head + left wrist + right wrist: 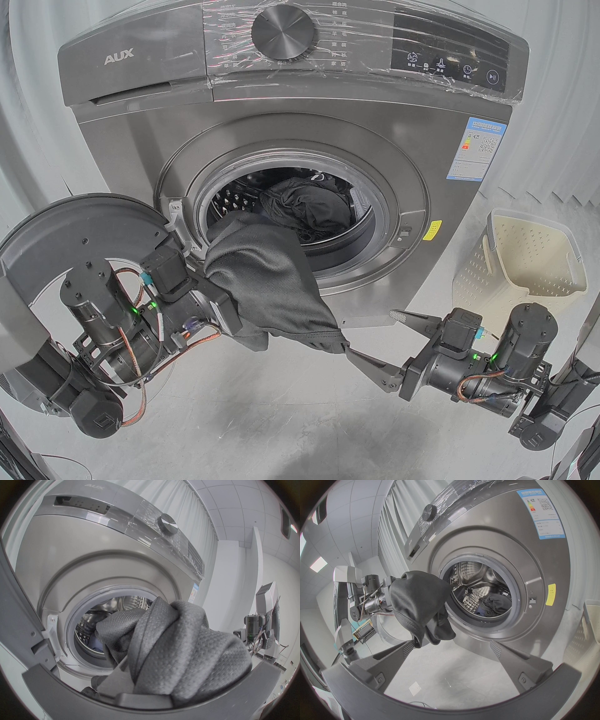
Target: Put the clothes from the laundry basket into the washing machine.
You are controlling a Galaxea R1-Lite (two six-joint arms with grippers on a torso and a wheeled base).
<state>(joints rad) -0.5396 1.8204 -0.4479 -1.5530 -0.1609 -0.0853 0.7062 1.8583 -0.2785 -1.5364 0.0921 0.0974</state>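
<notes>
Nearest, at five o'clock in the head view, the right gripper (375, 337) sits low over the grey floor (281, 412) with its jaws released and spread wide, nothing between them. One of its fingertips (355, 357) lies right at the hanging hem of the dark garment (269, 281); whether it touches the cloth or only sits beside it cannot be told. At about eight o'clock the left gripper (125, 683) is clenched on that garment, which is bunched and draped over its fingers so that most of them are covered. The cloth hangs down toward six o'clock, and its upper edge lies against the lower rim of the drum opening (369, 250), on the nine o'clock side of the porthole. So this piece is at the mouth of the washing machine (375, 131), not inside it. The round door (69, 231) stands swung open at nine o'clock, behind the left arm. Deeper in, just above the picture's centre, more dark clothes (309, 206) lie heaped in the steel drum. Off at three to four o'clock, beside the machine's front corner, the cream laundry basket (475, 275) stands on the floor, well apart from the garment. Farthest, at twelve o'clock, the control dial (282, 31) sits on the film-wrapped panel.
</notes>
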